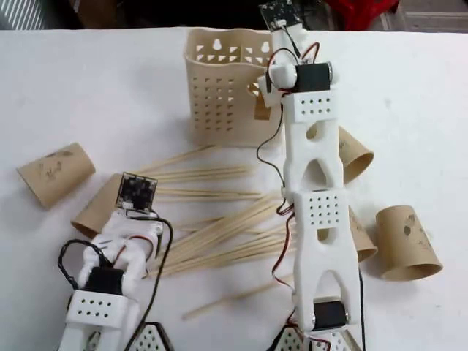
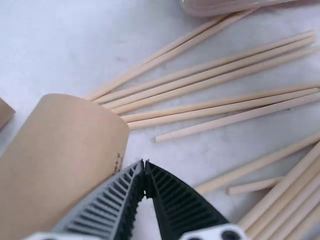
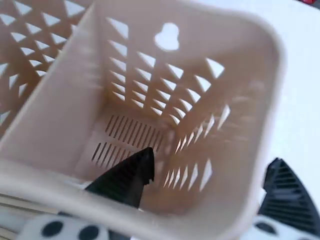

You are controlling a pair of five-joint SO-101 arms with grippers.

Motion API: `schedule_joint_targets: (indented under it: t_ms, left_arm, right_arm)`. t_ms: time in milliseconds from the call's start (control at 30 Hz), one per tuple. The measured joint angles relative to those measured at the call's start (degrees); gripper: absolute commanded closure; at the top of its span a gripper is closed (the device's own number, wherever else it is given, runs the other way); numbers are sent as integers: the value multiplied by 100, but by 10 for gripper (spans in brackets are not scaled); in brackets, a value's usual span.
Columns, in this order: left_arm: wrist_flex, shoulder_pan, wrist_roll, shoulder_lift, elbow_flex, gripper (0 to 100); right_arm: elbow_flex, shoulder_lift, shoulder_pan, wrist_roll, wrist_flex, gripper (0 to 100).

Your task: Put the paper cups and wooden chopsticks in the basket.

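Observation:
The beige perforated basket (image 1: 223,88) stands upright at the back of the table. My right gripper (image 3: 210,175) is open and straddles the basket's wall (image 3: 235,125), one finger (image 3: 127,177) inside and the other outside; nothing is between them. Wooden chopsticks (image 1: 219,227) lie scattered across the middle of the table. My left gripper (image 2: 144,172) is shut and holds nothing, its tips just beside the rim of a lying paper cup (image 2: 60,155). More paper cups lie at the far left (image 1: 55,174) and on the right (image 1: 406,241), (image 1: 356,155).
The right arm (image 1: 318,212) stretches over the chopsticks toward the basket and partly covers another cup (image 1: 362,238). The left arm (image 1: 117,248) sits at the front left. One stray chopstick (image 1: 234,298) lies near the front edge.

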Motion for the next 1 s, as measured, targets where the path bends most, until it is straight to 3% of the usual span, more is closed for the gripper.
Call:
schedule_joint_targets:
  t_ms: [167, 733, 1000]
  left_arm:
    - [0, 0, 0, 0, 0, 975]
    - [0, 0, 0, 0, 0, 975]
    - [0, 0, 0, 0, 0, 975]
  right_arm:
    - [1037, -510, 105, -9, -44, 651]
    - [3086, -1468, 185, 88, -62, 649]
    - [4009, -1785, 185, 97, -897, 649]
